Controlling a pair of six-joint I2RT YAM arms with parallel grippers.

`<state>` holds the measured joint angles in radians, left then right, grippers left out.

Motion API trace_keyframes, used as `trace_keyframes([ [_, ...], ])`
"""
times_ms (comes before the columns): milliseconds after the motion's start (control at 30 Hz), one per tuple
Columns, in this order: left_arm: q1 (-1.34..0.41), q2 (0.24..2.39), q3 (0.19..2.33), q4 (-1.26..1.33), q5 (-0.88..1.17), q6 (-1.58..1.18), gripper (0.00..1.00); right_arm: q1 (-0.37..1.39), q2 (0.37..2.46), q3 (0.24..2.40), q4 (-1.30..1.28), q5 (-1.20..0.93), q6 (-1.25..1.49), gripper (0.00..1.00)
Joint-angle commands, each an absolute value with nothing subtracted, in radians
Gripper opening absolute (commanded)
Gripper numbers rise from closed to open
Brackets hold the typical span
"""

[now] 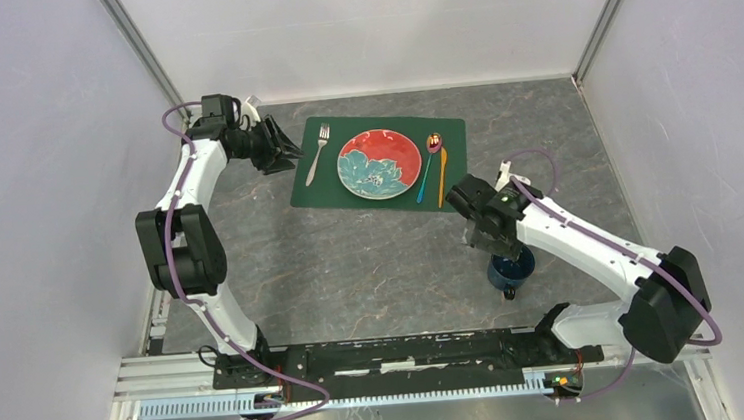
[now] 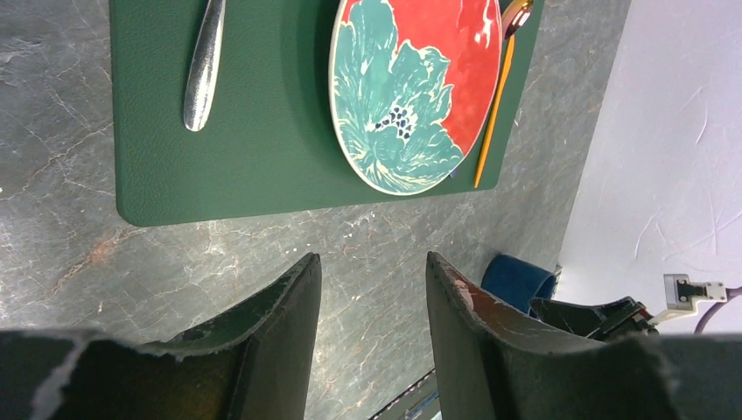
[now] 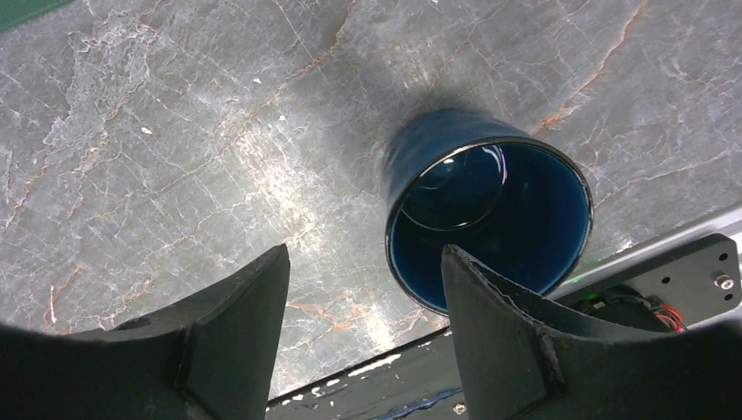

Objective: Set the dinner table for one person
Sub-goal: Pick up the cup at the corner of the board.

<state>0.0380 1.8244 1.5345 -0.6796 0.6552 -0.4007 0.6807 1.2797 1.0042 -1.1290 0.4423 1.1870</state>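
The dinner table [image 1: 372, 260] is a dark grey veined slab. On it lies a green placemat [image 1: 321, 189] bearing a red and teal plate [image 1: 378, 163], a silver fork [image 1: 317, 154] to the plate's left, and a blue-handled spoon [image 1: 429, 165] and an orange-handled utensil [image 1: 442, 174] to its right. A dark blue mug [image 1: 509, 269] stands upright near the front right. My right gripper [image 1: 501, 248] hangs open just over it; in the right wrist view the mug [image 3: 486, 219] has its near rim between the fingers of the right gripper [image 3: 363, 252]. My left gripper [image 1: 281, 152] is open and empty beside the placemat's left edge.
White walls close in the table on three sides. The arms' black base rail [image 1: 399, 353] runs along the front edge, right in front of the mug. In the left wrist view the left gripper [image 2: 372, 258] looks over bare stone towards the placemat [image 2: 254, 166].
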Motion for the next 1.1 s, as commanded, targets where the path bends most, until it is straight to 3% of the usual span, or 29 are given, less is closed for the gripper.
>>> trace_keyframes([
  [0, 0.040, 1.804, 1.561, -0.680, 0.651, -0.351, 0.55, 0.685, 1.297, 0.991, -1.068, 0.464, 1.183, 0.70],
  [233, 0.040, 1.817, 1.565, -0.680, 0.645, -0.345, 0.55, 0.685, 1.357, 0.964, -1.036, 0.445, 1.177, 0.68],
  [433, 0.041, 1.820, 1.559, -0.680, 0.640, -0.336, 0.55, 0.684, 1.405, 0.963, -1.019, 0.429, 1.167, 0.60],
  [500, 0.041, 1.818, 1.557, -0.680, 0.634, -0.334, 0.55, 0.684, 1.413, 0.956, -1.005, 0.428, 1.162, 0.49],
  [533, 0.043, 1.818, 1.557, -0.679, 0.631, -0.333, 0.55, 0.682, 1.417, 0.956, -1.002, 0.424, 1.160, 0.34],
  [567, 0.043, 1.818, 1.558, -0.679, 0.631, -0.333, 0.55, 0.680, 1.422, 0.958, -1.001, 0.423, 1.157, 0.10],
  [600, 0.043, 1.819, 1.558, -0.680, 0.632, -0.333, 0.55, 0.681, 1.430, 0.962, -1.007, 0.425, 1.156, 0.00],
  [1067, 0.050, 1.828, 1.573, -0.686, 0.634, -0.335, 0.55, 0.616, 1.519, 1.092, -1.032, 0.459, 1.059, 0.00],
])
